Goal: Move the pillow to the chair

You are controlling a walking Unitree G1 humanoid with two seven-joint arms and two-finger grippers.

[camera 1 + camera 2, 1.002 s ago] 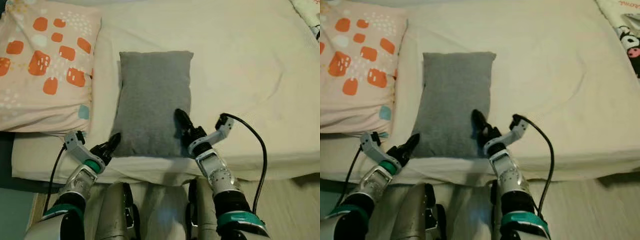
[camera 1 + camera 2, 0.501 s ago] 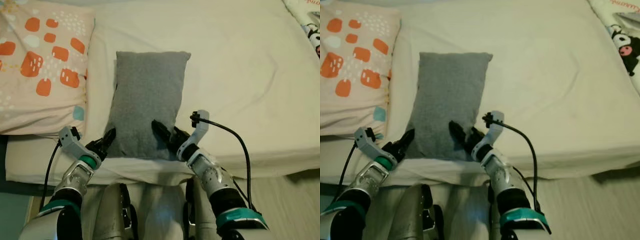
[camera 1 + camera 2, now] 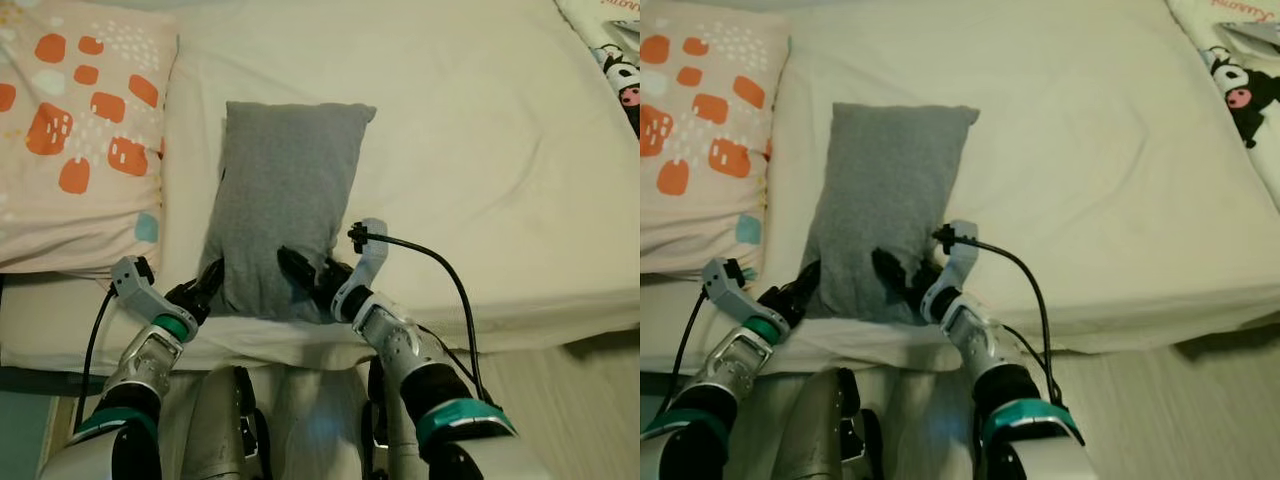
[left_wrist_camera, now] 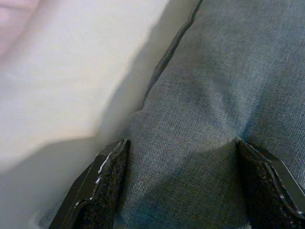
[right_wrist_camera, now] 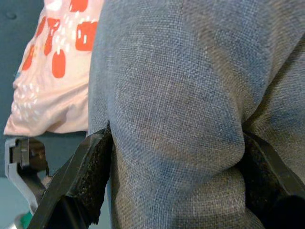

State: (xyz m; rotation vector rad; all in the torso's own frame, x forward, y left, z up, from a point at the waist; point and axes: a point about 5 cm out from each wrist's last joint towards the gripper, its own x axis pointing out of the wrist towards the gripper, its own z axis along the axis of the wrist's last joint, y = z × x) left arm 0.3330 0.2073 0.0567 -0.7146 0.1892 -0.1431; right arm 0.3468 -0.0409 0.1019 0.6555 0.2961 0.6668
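Grasp step: left pincer [image 3: 210, 283] and right pincer [image 3: 305, 277], both spread wide, bracketed the grey pillow's [image 3: 285, 190] near end on the bed [image 3: 480, 150], fabric bulging between the fingers; closing probably comes next.

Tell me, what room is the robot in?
Most likely a bedroom. There is a bed with a cream sheet, a big pillow with orange patches, and a small grey pillow that both claws are pressing into.
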